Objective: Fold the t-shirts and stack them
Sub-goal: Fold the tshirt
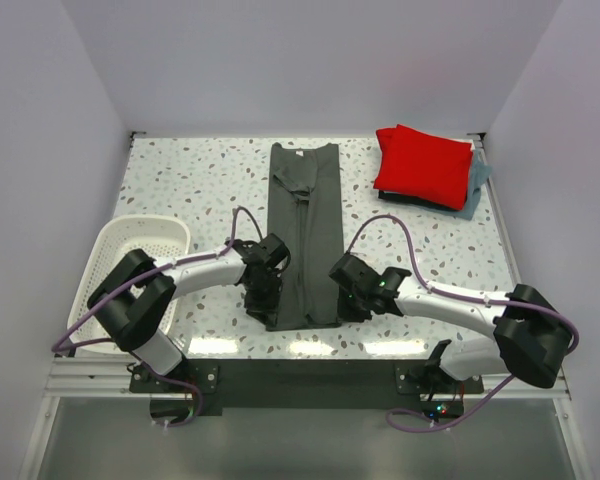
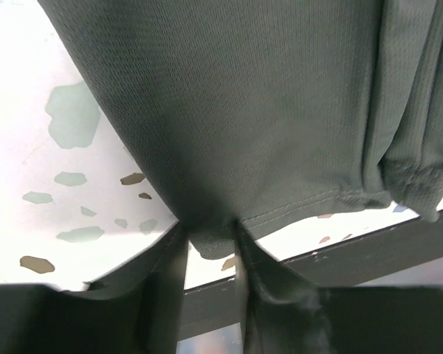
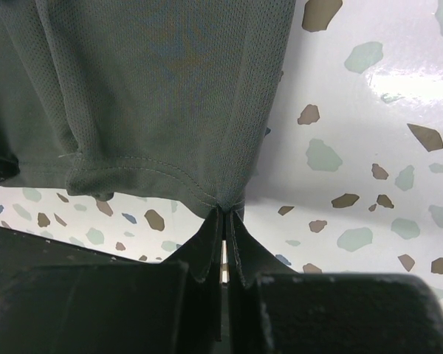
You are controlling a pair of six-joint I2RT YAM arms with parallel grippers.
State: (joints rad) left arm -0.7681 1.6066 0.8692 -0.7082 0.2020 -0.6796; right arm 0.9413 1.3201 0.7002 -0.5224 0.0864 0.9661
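Note:
The dark grey t-shirt (image 1: pixel 305 235) lies folded into a long narrow strip down the middle of the table, collar at the far end. My left gripper (image 1: pixel 263 300) is closing on its near left hem corner (image 2: pixel 210 243). My right gripper (image 1: pixel 346 300) is shut on its near right hem corner (image 3: pixel 225 199), with the fingers (image 3: pixel 238 243) almost together. The cloth pulls to a point at the right grip. The red t-shirt (image 1: pixel 425 165) lies folded at the back right on top of the light blue-grey one (image 1: pixel 477 182).
A white plastic basket (image 1: pixel 130 250) stands at the table's left edge beside the left arm. The dark front rail (image 2: pixel 384 251) runs just below the shirt's hem. White walls close in the table on three sides.

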